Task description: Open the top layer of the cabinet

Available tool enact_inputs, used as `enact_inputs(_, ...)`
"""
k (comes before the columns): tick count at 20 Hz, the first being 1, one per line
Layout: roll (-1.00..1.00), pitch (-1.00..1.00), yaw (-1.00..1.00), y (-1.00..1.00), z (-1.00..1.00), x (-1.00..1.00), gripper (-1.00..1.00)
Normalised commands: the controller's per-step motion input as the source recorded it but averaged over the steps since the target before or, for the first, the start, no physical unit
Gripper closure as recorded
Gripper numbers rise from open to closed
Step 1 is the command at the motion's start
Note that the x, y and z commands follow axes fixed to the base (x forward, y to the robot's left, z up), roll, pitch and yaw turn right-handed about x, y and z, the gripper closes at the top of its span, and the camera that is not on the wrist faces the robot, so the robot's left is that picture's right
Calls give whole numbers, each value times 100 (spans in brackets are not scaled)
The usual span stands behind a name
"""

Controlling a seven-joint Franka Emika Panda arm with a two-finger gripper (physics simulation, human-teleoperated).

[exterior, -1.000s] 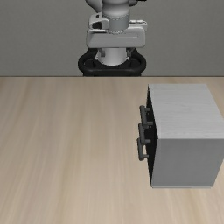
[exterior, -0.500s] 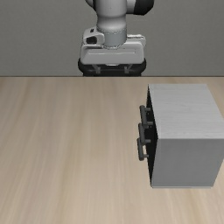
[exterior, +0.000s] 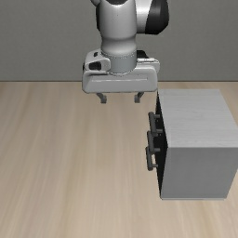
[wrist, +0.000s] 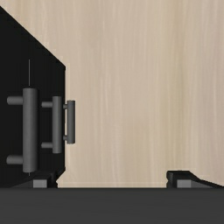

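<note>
A grey cabinet (exterior: 197, 139) stands on the wooden table at the exterior view's right, its dark front turned toward the exterior view's left. Dark bar handles (exterior: 152, 149) stick out from that front. My gripper (exterior: 122, 98) hangs open above the table, short of the cabinet's front and nearer the robot's base, with nothing between its fingers. In the wrist view the cabinet (wrist: 17, 96) appears as a black block with three grey handles (wrist: 31, 131) beside it, off to one side of my gripper (wrist: 109, 181).
Bare light wood table (exterior: 65, 158) stretches away from the cabinet's front toward the exterior view's left. Its back edge runs just behind my hand, below the grey wall.
My hand has come down and forward from the robot's base, over the table's back edge, and now hangs lower and closer to the cabinet. The cabinet has not moved.
</note>
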Motion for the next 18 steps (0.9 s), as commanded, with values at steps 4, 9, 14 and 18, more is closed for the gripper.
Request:
enact_inputs(4,45,0,0,0,0,0,-100)
enact_inputs(9,49,0,0,0,0,0,-100)
enact_inputs(14,45,0,0,0,0,0,-100)
enact_inputs(18,45,0,0,0,0,0,-100)
